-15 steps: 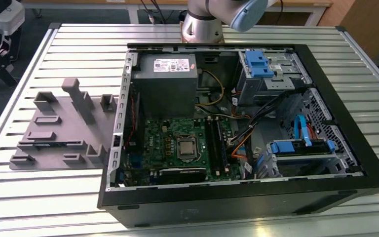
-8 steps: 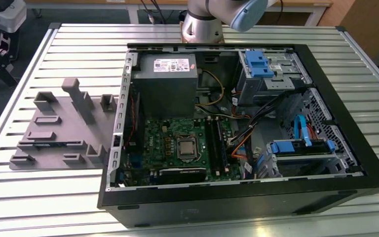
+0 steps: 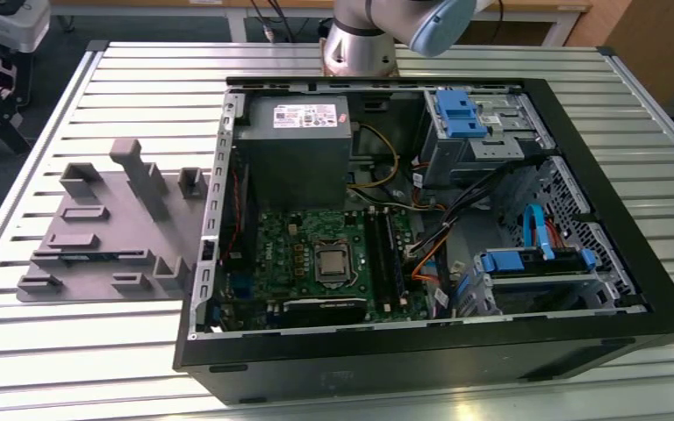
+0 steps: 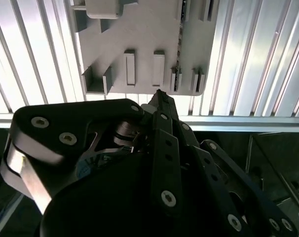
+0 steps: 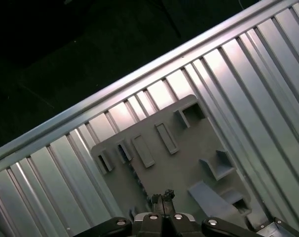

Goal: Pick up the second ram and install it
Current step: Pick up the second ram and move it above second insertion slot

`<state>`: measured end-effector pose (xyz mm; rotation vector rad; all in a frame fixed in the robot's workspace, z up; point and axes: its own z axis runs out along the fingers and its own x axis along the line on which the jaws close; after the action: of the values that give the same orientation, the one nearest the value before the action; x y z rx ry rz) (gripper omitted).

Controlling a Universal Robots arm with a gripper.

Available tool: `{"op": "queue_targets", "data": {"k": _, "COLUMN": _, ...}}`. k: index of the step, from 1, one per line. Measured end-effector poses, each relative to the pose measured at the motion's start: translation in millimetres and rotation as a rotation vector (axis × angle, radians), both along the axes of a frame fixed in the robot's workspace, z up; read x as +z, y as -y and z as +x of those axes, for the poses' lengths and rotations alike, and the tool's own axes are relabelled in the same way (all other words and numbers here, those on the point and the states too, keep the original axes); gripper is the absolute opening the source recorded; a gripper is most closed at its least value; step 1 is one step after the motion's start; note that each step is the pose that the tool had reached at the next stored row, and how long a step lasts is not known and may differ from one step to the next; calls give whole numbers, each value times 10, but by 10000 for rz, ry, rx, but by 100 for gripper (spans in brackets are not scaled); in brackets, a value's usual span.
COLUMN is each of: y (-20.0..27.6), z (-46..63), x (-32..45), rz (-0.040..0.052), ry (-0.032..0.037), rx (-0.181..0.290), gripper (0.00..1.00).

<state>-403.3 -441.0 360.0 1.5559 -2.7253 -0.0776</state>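
One long, thin, dark green circuit-board stick, the second ram (image 4: 181,44), is standing on its edge in a narrow slot of the flat gray plastic tray with upright blocks (image 4: 149,29). The second wrist view is catching just its slim upper edge and a few pale specks (its chips and broad faces are turned out of sight). One end is running off that picture's border. In the first wrist view the same stick is reading as a faint dark line on the tray and is hard to make out.

The black two-fingered gripper (image 5: 162,196) is hanging over the tray, apart from the stick. Its fingers are pressed together with nothing between them. Its dark linkages are covering much of the second wrist view.

The exterior view is giving the wider layout. The tray is lying on the silver slatted metal table (image 3: 80,351), just beside the open black computer case (image 3: 431,373), on the exterior view's left. From there the stick cannot be told from the tray's shadowed slots. Inside the case the green motherboard (image 3: 302,254) is lying flat. Its long dark memory slots are too dim to tell whether anything is seated in them. The silver robot arm (image 3: 358,48) is rising behind the case and is being cut off by the picture's edge.
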Motion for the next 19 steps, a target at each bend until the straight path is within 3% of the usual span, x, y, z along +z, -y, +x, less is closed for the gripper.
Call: {"op": "queue_targets", "data": {"k": 19, "y": 0, "z": 0, "x": -11, "rz": 0, "ry": 0, "rx": 2106, "gripper": 11}}
